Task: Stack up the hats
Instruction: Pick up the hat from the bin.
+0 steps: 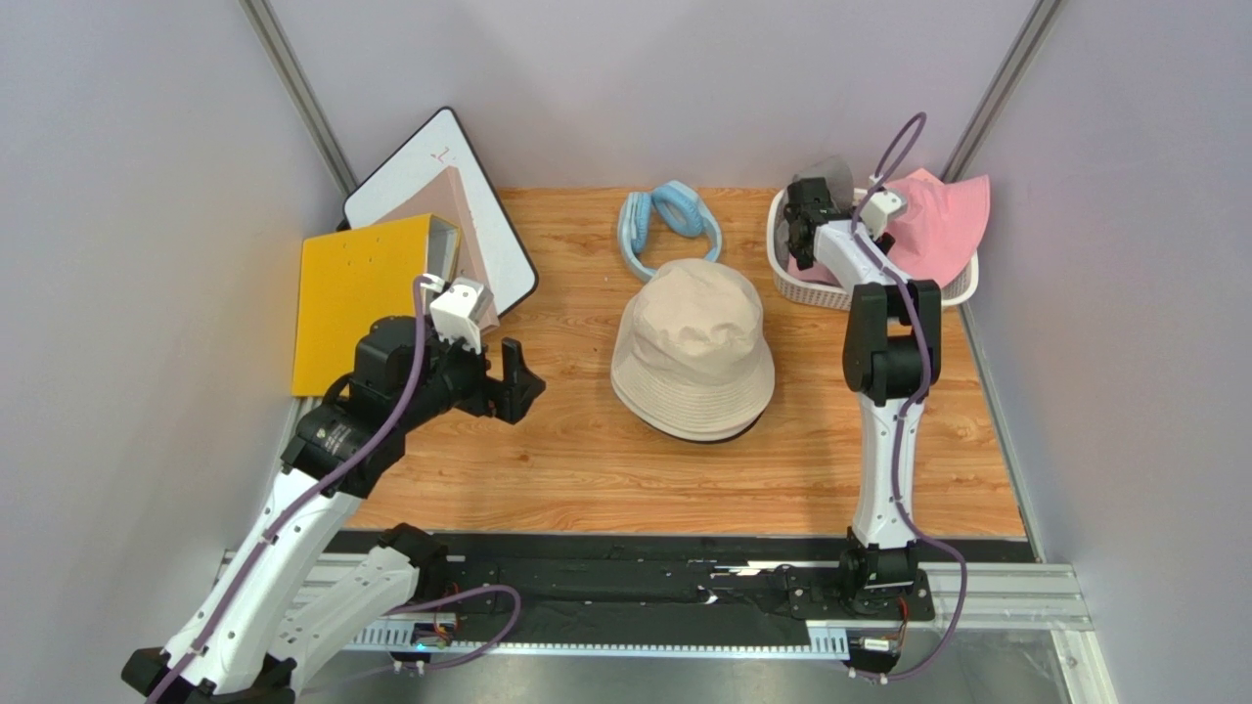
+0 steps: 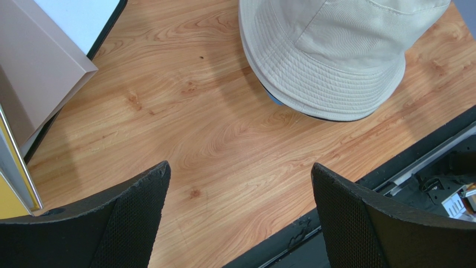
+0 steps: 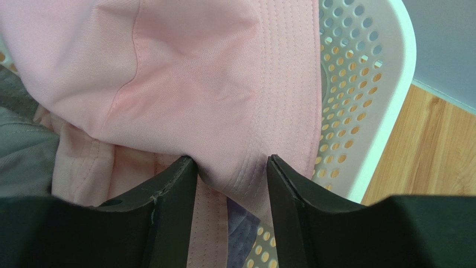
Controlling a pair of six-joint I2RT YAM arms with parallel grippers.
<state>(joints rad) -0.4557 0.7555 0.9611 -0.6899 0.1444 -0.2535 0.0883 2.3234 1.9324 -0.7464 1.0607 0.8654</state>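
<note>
A: When you look from the right wrist, what does the right gripper (image 3: 232,167) have between its fingers (image 3: 167,206)?

B: It is closing on a fold of the brim of the pink hat (image 3: 184,84). Both fingers are still apart, and the gap between them shows pink fabric, some dark blue cloth and a bit of the basket.

A: Where does this hat lie?

B: It lies in the white basket (image 3: 360,95), at the far right corner of the table (image 1: 588,470). Part of it hangs over the rim. Some grey cloth (image 3: 22,151) lies beside it in the basket.

A: And the left gripper (image 2: 240,173)?

B: It is spread wide and holds nothing. It hangs above bare wood on the left side.

A: Where is the other hat?

B: The beige hat (image 1: 694,349) sits crown up in the middle of the table, between the two arms. Under its brim a thin blue edge and a black edge show.

A: Is there room to move?

B: Bare wood lies between the left gripper and the beige hat. A light blue ring (image 1: 669,220) lies just behind the hat. A yellow folder (image 1: 360,286) and a white board (image 1: 441,169) stand at the left edge, close to the left arm. The basket is close to the right wall (image 1: 1117,294).
</note>
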